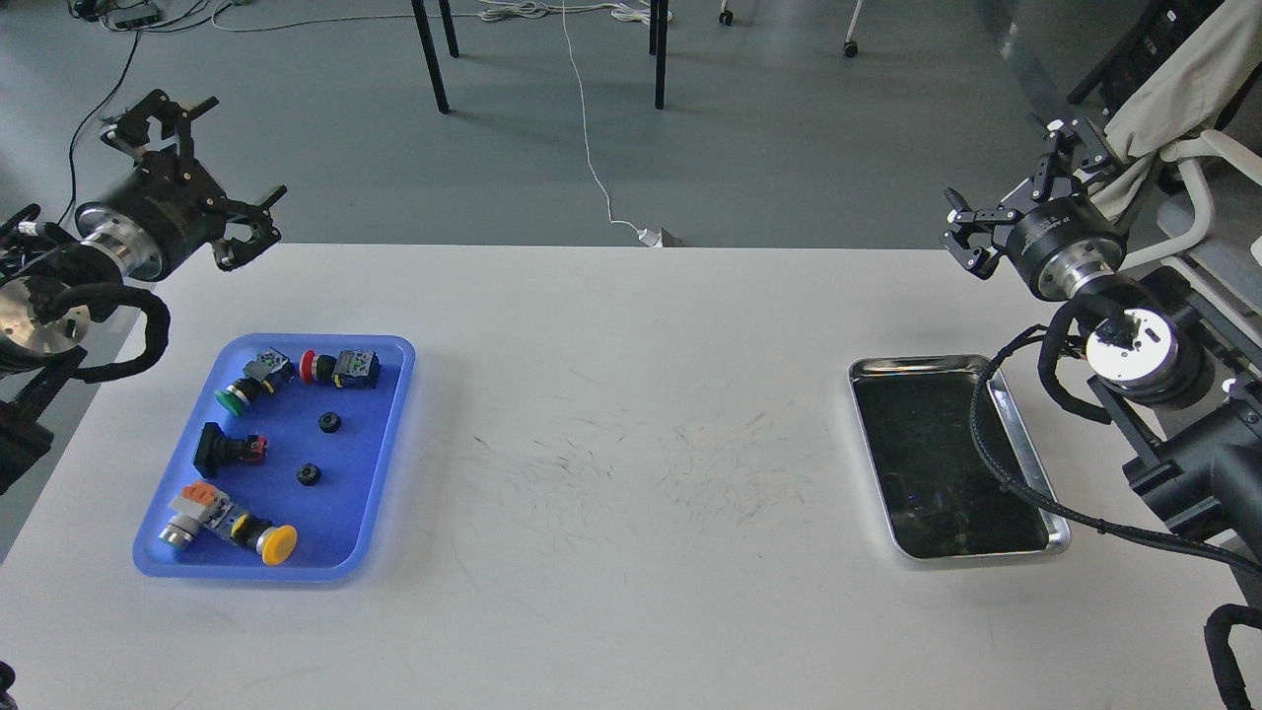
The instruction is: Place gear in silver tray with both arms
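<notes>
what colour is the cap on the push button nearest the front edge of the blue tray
Yellow: the push button's round cap shows clearly in the head view.

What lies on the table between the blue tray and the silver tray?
Nothing: in the head view, only bare, scuffed table separates the blue tray from the silver tray.

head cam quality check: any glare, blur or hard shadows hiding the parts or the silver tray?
Head view: sharp, even diffuse light, only soft shadows. The silver tray has a dark mirror-like bottom with bright rim highlights, so anything inside may read poorly. The small black gears stay crisp on the blue tray. No motion blur on either pincer.
</notes>
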You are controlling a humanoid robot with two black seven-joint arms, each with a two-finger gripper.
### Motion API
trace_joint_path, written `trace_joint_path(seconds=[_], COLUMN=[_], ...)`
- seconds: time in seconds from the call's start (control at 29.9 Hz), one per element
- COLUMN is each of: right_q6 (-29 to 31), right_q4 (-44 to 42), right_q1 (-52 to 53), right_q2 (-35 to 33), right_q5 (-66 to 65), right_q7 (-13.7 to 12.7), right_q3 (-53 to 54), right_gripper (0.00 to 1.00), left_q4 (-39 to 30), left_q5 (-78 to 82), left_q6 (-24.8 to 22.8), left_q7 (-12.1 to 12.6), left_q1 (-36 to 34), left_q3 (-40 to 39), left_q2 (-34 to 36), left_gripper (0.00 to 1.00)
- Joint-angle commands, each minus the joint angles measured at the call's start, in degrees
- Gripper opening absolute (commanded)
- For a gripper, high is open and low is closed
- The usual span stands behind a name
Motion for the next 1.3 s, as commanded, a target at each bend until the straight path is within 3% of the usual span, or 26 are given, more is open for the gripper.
trace_joint_path(seconds=[0.0,0.6,0.77,1.0,1.1,1.27], right_q6=[-0.07,-0.07,0.02,0.02,0.02,0.02], right_q4=[0.0,0.08,0.08,0.08,0.08,0.17], right_q1=[0.0,-0.09,-0.17,-0.44,-0.44,-0.44], right_q2=[-0.07,-0.07,-0.07,0.02,0.28,0.2], right_q5=[-0.02,-0.28,-0.37,-0.64,-0.72,-0.72], right_q7=[0.06,0.06,0.06,0.06,0.06,0.06], right_q3=[-0.03,-0.64,-0.73,-0.82,-1.52,-1.87], right_gripper=[0.99,0.99,0.99,0.99,0.99,0.99], left_q4=[0.0,-0.44,-2.55,-5.89,-9.83,-14.14], left_q5=[0.01,0.36,1.24,1.42,1.42,3.43], left_q6=[0.0,-0.09,-0.7,-6.14,-11.06,-11.12], left_q7=[0.0,0.26,0.88,2.37,2.37,1.76], left_q1=[-0.01,-0.1,-0.27,-0.8,-0.71,-1.06], left_q3=[0.0,1.32,6.93,9.57,10.28,14.4], left_q2=[-0.02,0.94,4.45,10.69,14.29,19.65], left_gripper=[0.99,0.99,0.99,0.99,0.99,0.99])
